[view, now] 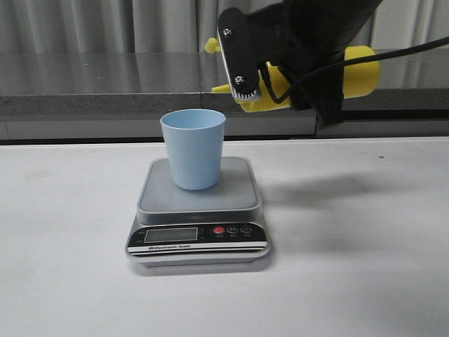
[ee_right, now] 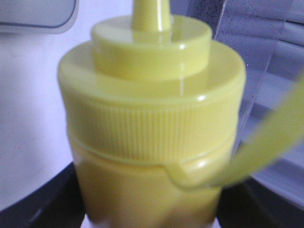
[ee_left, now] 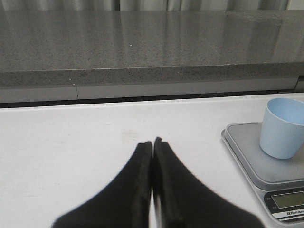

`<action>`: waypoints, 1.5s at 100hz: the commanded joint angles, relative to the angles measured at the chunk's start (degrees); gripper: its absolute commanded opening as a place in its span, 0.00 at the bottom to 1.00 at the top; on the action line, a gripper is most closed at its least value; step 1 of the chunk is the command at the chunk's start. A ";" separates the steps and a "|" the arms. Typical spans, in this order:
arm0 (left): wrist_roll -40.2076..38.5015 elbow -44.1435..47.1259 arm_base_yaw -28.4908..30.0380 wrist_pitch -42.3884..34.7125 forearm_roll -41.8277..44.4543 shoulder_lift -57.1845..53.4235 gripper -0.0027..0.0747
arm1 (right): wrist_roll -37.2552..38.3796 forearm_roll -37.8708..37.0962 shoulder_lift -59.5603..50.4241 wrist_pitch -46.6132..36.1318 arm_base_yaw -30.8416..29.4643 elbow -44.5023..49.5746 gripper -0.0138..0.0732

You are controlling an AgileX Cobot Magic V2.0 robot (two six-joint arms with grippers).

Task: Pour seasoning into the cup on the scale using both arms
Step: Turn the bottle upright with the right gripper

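Observation:
The light blue cup [view: 193,149] stands upright on the silver-grey scale [view: 198,210] in the middle of the white table. My right gripper [view: 270,74] is shut on the yellow seasoning bottle [view: 358,74], which lies almost level in the air above and to the right of the cup. Its nozzle [view: 221,89] points left, just past the cup's rim. The right wrist view is filled by the bottle's ribbed collar [ee_right: 152,128], with the right gripper [ee_right: 149,204] clamped on the body. My left gripper [ee_left: 153,142] is shut and empty over bare table, to the left of the cup [ee_left: 284,127] and scale [ee_left: 256,156].
A grey stone ledge [view: 105,91] runs along the back of the table, with curtains behind it. The bottle's small cap [view: 210,46] hangs on its tether [ee_right: 270,142] near the nozzle. The scale's display and buttons [view: 231,230] face the front.

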 commanded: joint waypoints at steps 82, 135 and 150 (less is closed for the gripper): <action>-0.10 -1.70 0.16 -4.56 -0.50 0.51 0.01 | 11.84 20.14 -9.33 -14.71 -2.96 -1.89 0.34; -0.10 -1.70 0.16 -4.56 -0.50 0.51 0.01 | 11.67 53.34 -15.37 -59.44 -17.42 16.80 0.34; -0.10 -1.70 0.16 -4.56 -0.50 0.51 0.01 | 11.67 56.74 -15.32 -71.95 -20.22 24.58 0.34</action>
